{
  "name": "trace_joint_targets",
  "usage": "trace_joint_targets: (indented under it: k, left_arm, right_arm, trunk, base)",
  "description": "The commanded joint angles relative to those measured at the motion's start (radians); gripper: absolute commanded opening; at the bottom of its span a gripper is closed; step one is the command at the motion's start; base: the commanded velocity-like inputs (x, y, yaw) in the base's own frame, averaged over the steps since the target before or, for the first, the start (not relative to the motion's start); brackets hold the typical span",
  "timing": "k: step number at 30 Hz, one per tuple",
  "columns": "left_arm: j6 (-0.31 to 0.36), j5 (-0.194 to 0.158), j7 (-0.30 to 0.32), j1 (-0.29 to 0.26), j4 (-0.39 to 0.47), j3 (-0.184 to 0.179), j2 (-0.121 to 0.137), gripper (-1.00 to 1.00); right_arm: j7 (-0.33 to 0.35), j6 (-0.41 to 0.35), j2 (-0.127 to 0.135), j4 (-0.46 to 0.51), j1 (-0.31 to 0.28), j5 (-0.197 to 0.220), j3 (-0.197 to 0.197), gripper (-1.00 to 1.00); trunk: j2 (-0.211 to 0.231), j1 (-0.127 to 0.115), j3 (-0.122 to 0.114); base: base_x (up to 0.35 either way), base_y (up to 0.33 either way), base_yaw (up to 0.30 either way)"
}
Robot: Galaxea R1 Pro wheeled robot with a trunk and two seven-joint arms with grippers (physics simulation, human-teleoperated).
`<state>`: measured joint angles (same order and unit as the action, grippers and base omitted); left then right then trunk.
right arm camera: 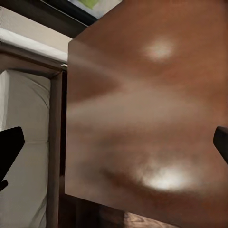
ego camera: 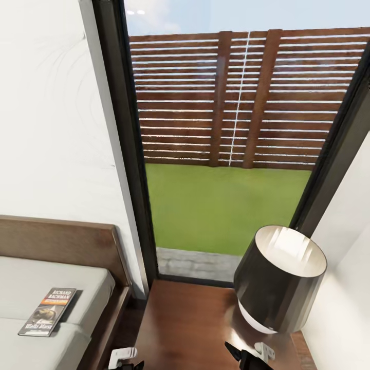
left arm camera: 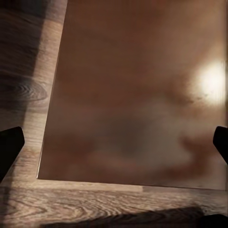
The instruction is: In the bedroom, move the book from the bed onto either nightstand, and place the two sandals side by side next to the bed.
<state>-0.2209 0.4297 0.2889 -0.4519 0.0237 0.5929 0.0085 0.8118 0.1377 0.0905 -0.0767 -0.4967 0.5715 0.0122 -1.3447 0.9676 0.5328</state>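
**A:** Start at the fingers. What are they doing?

**B:** Both pairs are spread wide with nothing between them. In the left wrist view the left gripper [left arm camera: 114, 142] shows only dark tips at the two sides of the frame, hanging over the glossy top of the nightstand [left arm camera: 137, 95] near one of its corners, with the plank floor [left arm camera: 28, 71] beyond that edge. The right gripper [right arm camera: 114, 142] is just as open and empty, over the same top near the edge that faces the bed [right arm camera: 23, 142].

**A:** And the book?

**B:** On the mattress, near the bed's side edge closest to the nightstand. The book [ego camera: 48, 311] lies flat, cover up, its long axis running roughly toward the headboard [ego camera: 61, 241], slightly slanted. It is off to the robot's left of both grippers, apart from them, with the bed frame between.

**A:** So which arm?

**B:** I'd judge the left one nearer; its gripper [ego camera: 122, 359] sits at the nightstand's bed-side edge, the right gripper [ego camera: 252, 357] further over, near the lamp [ego camera: 280, 280].

**A:** Anything on the nightstand?

**B:** The lamp, toward the far right corner; the rest of the top is bare. I see no drawer front from here.
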Motion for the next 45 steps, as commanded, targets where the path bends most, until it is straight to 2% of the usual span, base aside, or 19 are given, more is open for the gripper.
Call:
trace_joint_targets:
  k: [1, 22, 26, 45]
  left_arm:
    - [-0.003, 0.009, 0.003, -0.001, -0.001, 0.008, 0.000, 1.00]
    - [-0.003, 0.009, 0.003, -0.001, -0.001, 0.008, 0.001, 1.00]
    - [-0.003, 0.009, 0.003, -0.001, -0.001, 0.008, 0.001, 1.00]
    - [-0.003, 0.009, 0.003, -0.001, -0.001, 0.008, 0.001, 1.00]
  right_arm:
    - [0.004, 0.009, 0.000, -0.005, -0.002, 0.001, 0.002, 1.00]
    - [0.004, 0.008, 0.000, -0.005, -0.002, 0.001, 0.002, 1.00]
    - [0.004, 0.008, 0.000, -0.005, -0.002, 0.001, 0.002, 1.00]
    - [0.004, 0.008, 0.000, -0.005, -0.002, 0.001, 0.002, 1.00]
  trunk:
    - [0.007, -0.004, -0.002]
    - [0.154, -0.084, -0.068]
    - [0.154, -0.084, -0.068]
    - [0.287, -0.157, -0.128]
  base:
    - [0.000, 0.000, 0.000]
    - [0.000, 0.000, 0.000]
    - [0.000, 0.000, 0.000]
    - [0.000, 0.000, 0.000]
